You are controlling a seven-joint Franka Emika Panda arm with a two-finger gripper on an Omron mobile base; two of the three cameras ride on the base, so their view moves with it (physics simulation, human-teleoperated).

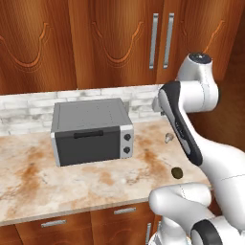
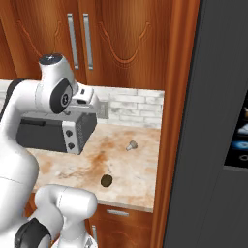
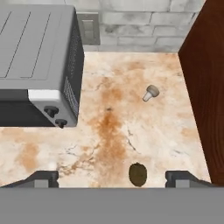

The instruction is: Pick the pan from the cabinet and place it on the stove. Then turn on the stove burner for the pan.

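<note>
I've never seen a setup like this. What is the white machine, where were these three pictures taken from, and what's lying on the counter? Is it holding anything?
The white machine is a robot arm on a base that can drive, in a computer-rendered kitchen. Two pictures come from cameras on the base, behind the arm to its left and right. The third comes from a camera on the hand, looking down along the gripper; the two dark tips at its bottom edge are its fingers. They stand wide apart with nothing between them, so nothing is held. On the marble counter stand a grey toaster oven, a small pale mushroom-like thing and a dark oval thing. Above hangs the wooden cabinet, doors closed.
</note>
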